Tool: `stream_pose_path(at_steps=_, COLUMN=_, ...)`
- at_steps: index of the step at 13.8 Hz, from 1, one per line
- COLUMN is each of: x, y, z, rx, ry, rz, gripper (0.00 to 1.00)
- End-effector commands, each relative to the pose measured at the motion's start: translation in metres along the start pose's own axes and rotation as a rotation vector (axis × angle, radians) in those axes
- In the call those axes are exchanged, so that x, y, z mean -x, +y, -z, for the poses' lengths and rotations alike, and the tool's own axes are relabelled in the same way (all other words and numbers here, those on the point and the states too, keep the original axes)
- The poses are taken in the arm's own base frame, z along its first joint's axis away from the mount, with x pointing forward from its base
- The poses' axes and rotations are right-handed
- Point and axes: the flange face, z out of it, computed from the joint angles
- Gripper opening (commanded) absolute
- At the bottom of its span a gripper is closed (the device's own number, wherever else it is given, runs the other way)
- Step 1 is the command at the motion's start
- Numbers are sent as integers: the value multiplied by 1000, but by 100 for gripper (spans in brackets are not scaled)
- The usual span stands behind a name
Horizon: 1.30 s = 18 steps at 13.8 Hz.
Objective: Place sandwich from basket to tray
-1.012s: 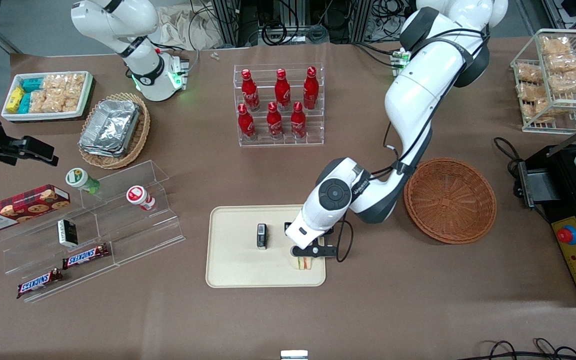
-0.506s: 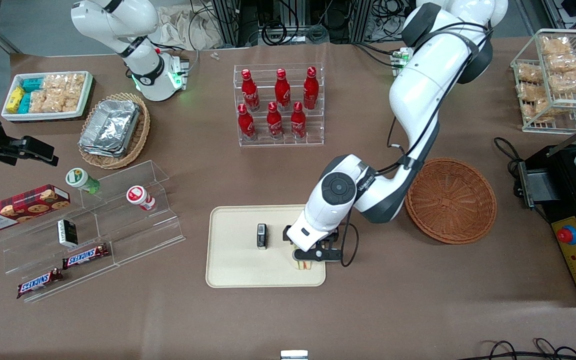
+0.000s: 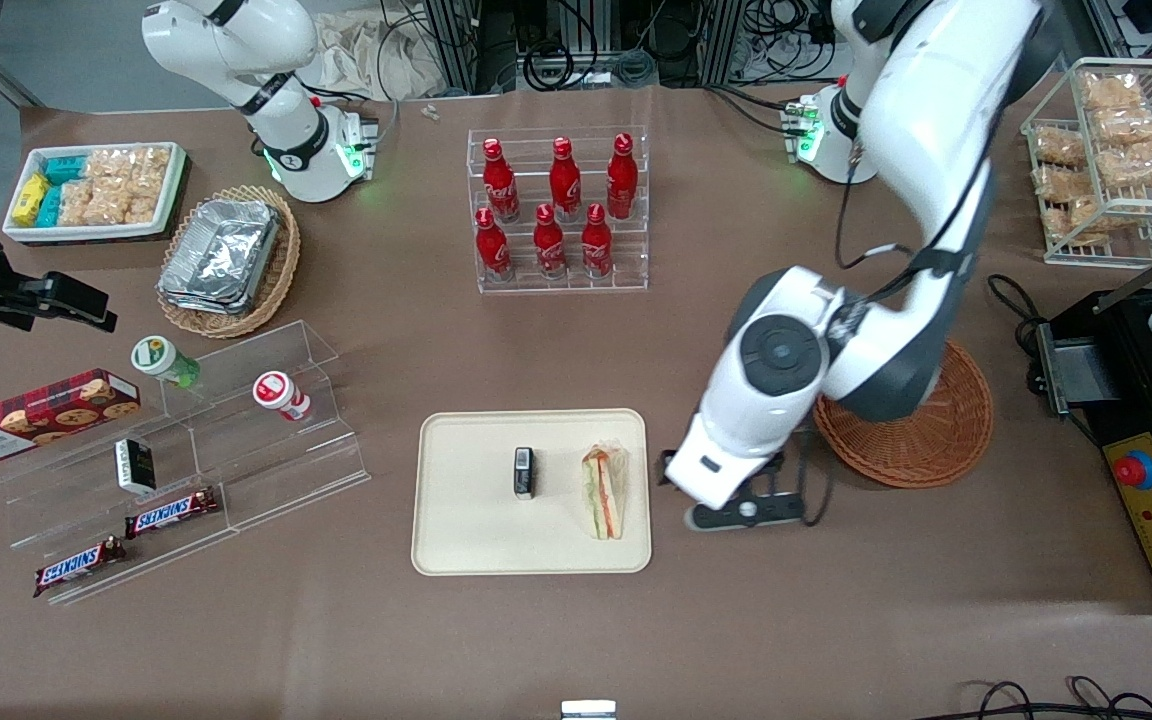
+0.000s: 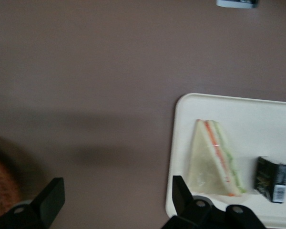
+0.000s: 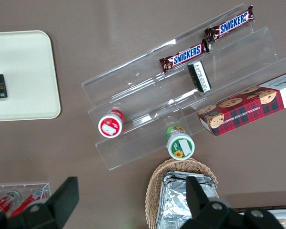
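The sandwich [image 3: 604, 491] lies on the tray [image 3: 466, 540]; the gripper [image 3: 742, 512], spread open and empty, hovers between tray and basket [image 3: 946, 440]. Retreat upward, clear of the tray rim.

Front cam high, wrist cams down; shared tray [image 3: 466, 545] [image 4: 181, 143] [image 5: 24, 76].

Six red cola bottles [image 3: 558, 205] upright in clear tiered rack [image 3: 559, 272], two rows of three. Pale oval wicker basket [image 3: 276, 275] holds stacked foil trays [image 3: 218, 252]. White bin [image 3: 19, 229] of snack packets nearby (toward parked arm's end). Two Snickers bars [image 3: 126, 540] on clear stepped stand [image 3: 266, 455]; cookie box [image 3: 36, 415] beside it. White wire rack [image 3: 1116, 160] with bagged snacks toward working arm's end.
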Motion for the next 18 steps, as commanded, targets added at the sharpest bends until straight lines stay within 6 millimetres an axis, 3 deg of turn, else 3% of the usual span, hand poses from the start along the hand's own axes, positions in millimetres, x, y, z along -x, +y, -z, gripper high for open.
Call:
stream_pose_path(at_steps=1, x=40, y=-61, z=29, rx=-45, ry=8, rz=14, gripper=100)
stream_pose_path(at_steps=3, x=58, y=-87, z=59, rx=-14, ry=20, rz=2, gripper=100)
stream_pose_path(at_steps=5, x=59, y=-129, z=85, rx=9, ry=24, rz=-7, gripper=100)
stream_pose_path(at_steps=6, x=63, y=-140, z=101, rx=31, ry=26, rz=-4, gripper=100)
stream_pose_path(at_steps=10, x=35, y=-191, z=167, rx=17, ry=-5, rz=86, gripper=100)
stream_pose_path(at_steps=12, x=18, y=-228, z=183, rx=12, ry=-10, rz=130, gripper=100)
stream_pose_path(at_steps=15, x=18, y=-267, z=186, rx=-11, ry=-56, rz=61, gripper=100)
stream_pose_path(at_steps=18, x=24, y=-278, z=197, rx=-23, ry=-61, rz=74, gripper=100)
